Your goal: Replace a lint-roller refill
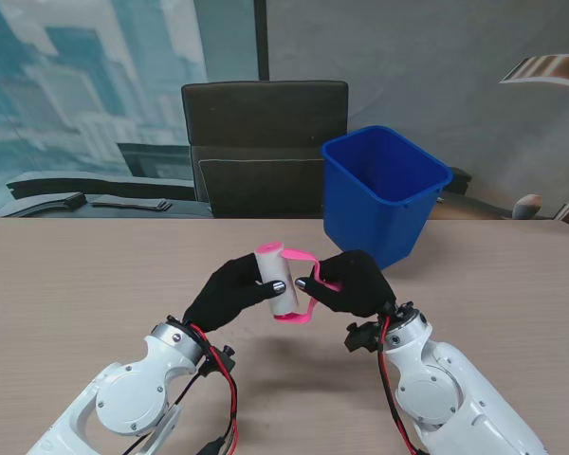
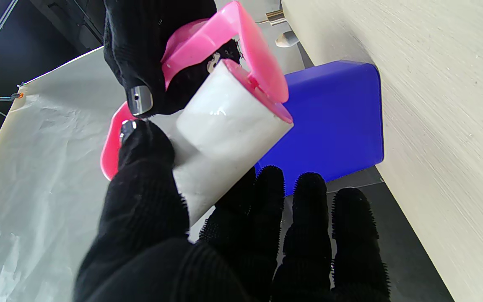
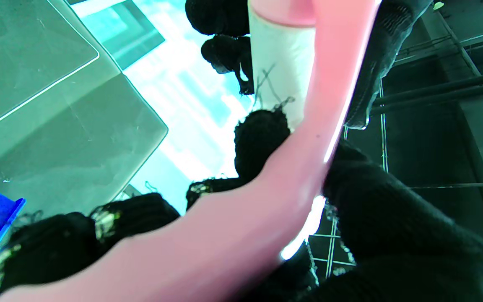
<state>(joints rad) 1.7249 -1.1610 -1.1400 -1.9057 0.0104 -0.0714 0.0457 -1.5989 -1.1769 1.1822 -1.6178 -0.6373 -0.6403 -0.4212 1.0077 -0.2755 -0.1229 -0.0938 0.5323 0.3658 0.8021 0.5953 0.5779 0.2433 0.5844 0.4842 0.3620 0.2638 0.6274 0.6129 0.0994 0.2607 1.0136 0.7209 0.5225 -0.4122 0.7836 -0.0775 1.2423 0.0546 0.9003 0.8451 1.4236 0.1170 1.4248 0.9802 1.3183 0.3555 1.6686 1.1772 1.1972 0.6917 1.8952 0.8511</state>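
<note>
Left robot hand: closed round the white refill roll, thumb on one side, fingers on the other; held up off the desk, about midway between the two arms.
Refill roll: still seated on the pink lint-roller frame; tilted, its farther end capped by a pink end piece. The left wrist view shows the roll surface white and glossy, gripped near one end, the other end free.
Pink frame: loops round the roll from one end to the other; the handle portion passes into the right palm.
Right robot hand: closed on the pink frame, beside the roll; fingertips of both hands nearly touching.
Blue bin: stands on the desk farther from me, to the right; open at the top, contents not visible.
Step in hand (judgement): drawing the used roll off the frame.
Recommended method: keep the frame fixed in the right robot hand; pull the roll straight along its own axis, without twisting sideways against the end piece.
Risk: the tacky surface may cling to the glove; the thin frame may flex if levered.
Spare refill: none seen.
</note>
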